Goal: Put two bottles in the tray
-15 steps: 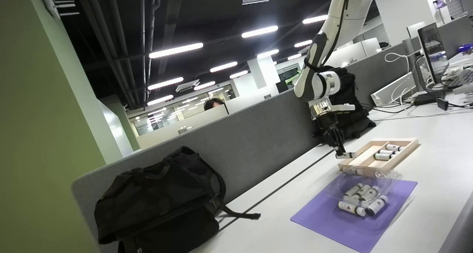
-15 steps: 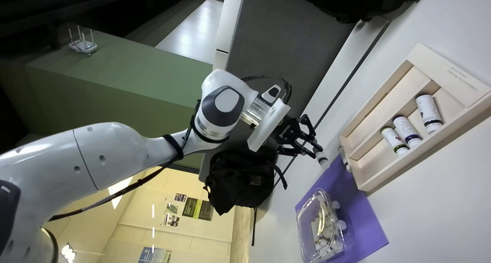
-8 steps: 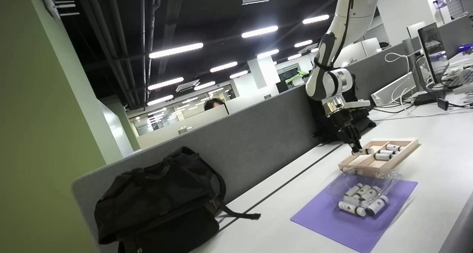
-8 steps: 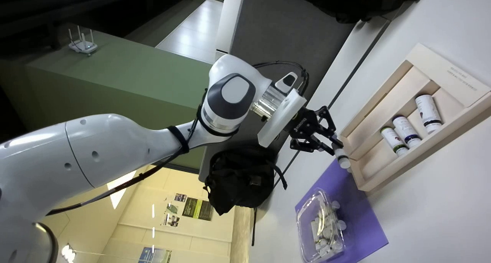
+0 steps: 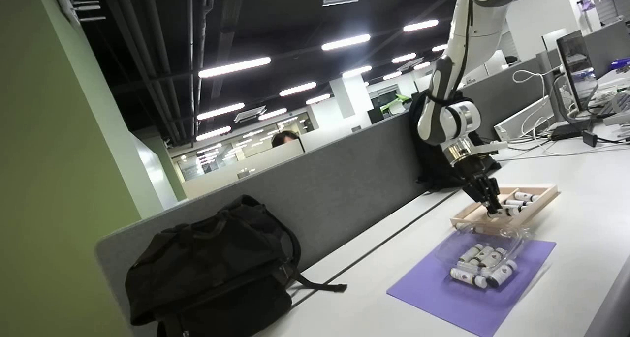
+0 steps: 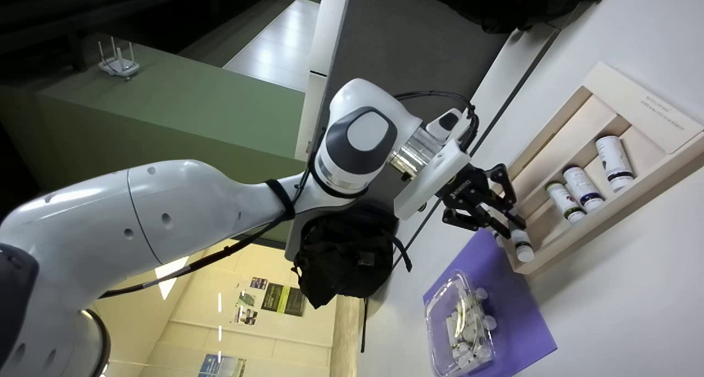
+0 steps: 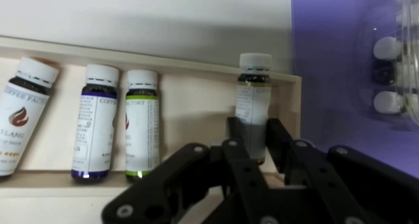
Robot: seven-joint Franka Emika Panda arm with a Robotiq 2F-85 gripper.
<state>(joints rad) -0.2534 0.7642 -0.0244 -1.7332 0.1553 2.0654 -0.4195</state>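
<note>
Far left in an exterior view, a black fabric backpack (image 5: 211, 273) sits before a grey partition (image 5: 344, 169), a strap lying on the white worktop (image 5: 585, 214). In the wrist view, running left to right, a small cylindrical bottle with a white cap and red flame mark (image 7: 19, 129) lies aslant in the shallow, light wooden tray (image 7: 196, 65). Next come a similar bottle with purple bands (image 7: 93, 129) and, near it, a bottle with green bands (image 7: 143, 129), the pair almost parallel; all 3 share a long compartment. Further right, the black 2-fingered hand (image 7: 252, 129) is closed down to a bottle's width, its fingers gripping the sides of a white-capped bottle with a whitish label (image 7: 253, 96). That held bottle shows over the right-hand end of the same compartment, its cap overlapping the rim; I cannot tell whether it touches the wood. Just past that end, another bottle (image 5: 467, 228) lies beside the tray. Rightmost comes a flat purple mat (image 7: 330, 86), bearing a clear plastic container (image 6: 441, 305); a cluster of small bottles (image 5: 484, 255) shows with it, though which lie inside I cannot fully tell.
</note>
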